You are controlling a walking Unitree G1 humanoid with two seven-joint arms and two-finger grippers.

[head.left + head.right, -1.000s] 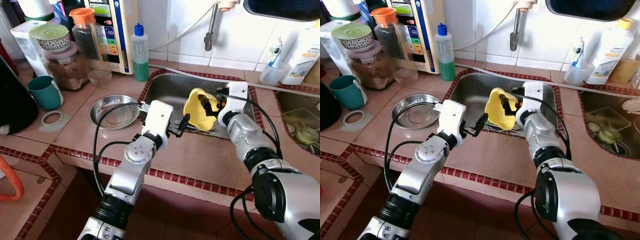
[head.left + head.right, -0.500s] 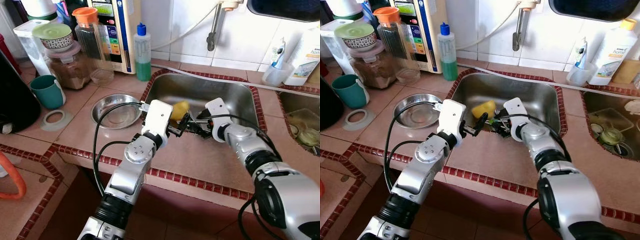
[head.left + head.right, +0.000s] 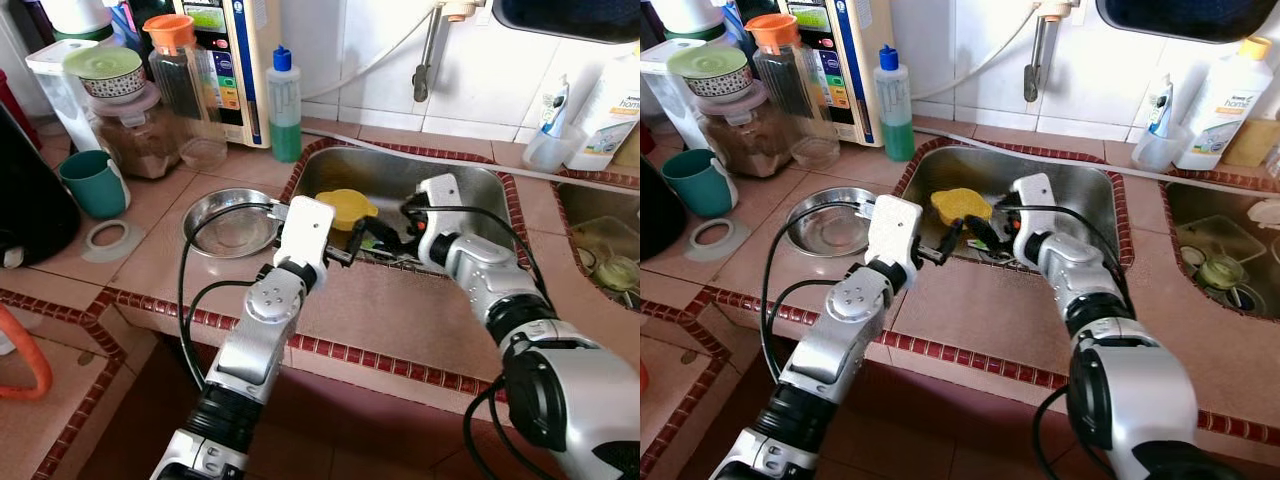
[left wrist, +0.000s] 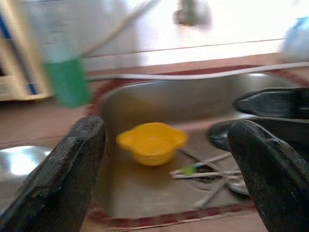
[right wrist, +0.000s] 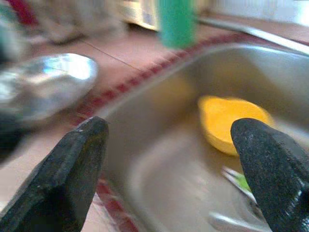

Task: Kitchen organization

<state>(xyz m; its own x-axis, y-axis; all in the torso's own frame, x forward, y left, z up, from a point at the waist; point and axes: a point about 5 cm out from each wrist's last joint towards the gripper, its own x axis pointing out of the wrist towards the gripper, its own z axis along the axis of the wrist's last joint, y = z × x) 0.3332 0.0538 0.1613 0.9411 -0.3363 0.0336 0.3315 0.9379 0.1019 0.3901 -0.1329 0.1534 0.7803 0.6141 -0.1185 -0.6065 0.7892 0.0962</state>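
Observation:
A yellow bowl (image 3: 345, 208) with small handles rests on the floor of the steel sink (image 3: 470, 180), toward its left side. Both wrist views show it free between spread fingers, as the yellow bowl (image 4: 152, 142) and the yellow bowl (image 5: 231, 121). My left gripper (image 3: 356, 240) hovers open over the sink's front left rim, just short of the bowl. My right gripper (image 3: 392, 228) is open above the sink, to the right of the bowl and apart from it. Its black fingers (image 4: 270, 104) reach into the left wrist view.
Several utensils (image 4: 203, 170) lie around the sink drain. On the tiled counter to the left are a steel bowl (image 3: 230, 220), a teal mug (image 3: 92, 183), jars (image 3: 135, 130) and a green soap bottle (image 3: 284, 105). A second sink (image 3: 600, 250) lies at right.
A second ago my right gripper held the yellow bowl tilted up above the sink. It brought the bowl down to the left, let go and drew back. The left arm barely moved.

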